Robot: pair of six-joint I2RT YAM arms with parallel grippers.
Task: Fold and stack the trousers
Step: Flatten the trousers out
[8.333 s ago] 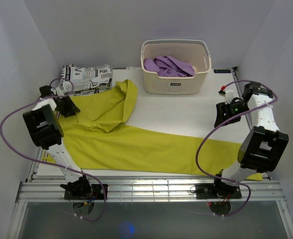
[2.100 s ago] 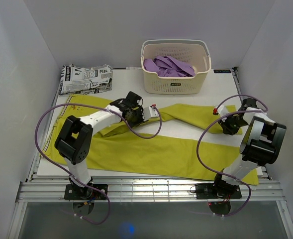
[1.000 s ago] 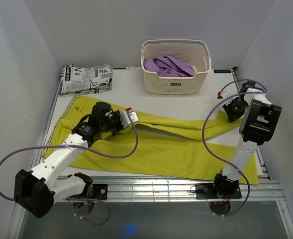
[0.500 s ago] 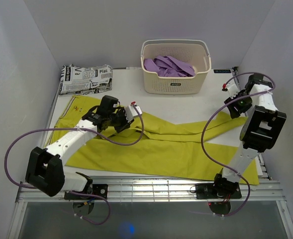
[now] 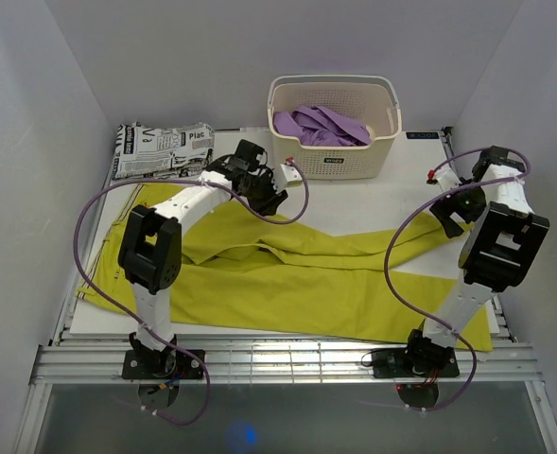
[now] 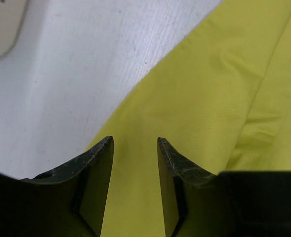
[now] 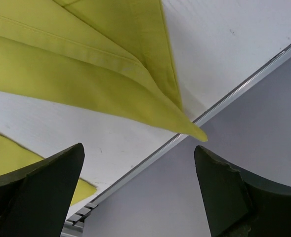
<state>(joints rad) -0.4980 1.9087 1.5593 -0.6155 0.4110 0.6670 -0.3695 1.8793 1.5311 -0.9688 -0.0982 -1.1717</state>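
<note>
Top external: shows trousers (image 5: 297, 274) spread over the table (image 5: 373, 203), long axis running left to right, 1 leg laid slantwise over the other. Mustard-yellow, rumpled, not yet squared. Left wrist: finds left gripper (image 6: 134, 143) half-parted, gripping nothing, poised above the cloth's far edge, near the middle. Right wrist: finds right gripper (image 7: 140, 153) gaping wide, empty, a leg's pointed corner just beyond, by the table's right edge. Judging by reach, calls for 1 arm per end on the next fold.

We see a white table (image 5: 391, 203). The yellow trousers (image 5: 297, 279) lie spread out across it. A white basket (image 5: 333, 156) and a folded newspaper-print cloth (image 5: 163, 148) sit at the back.
</note>
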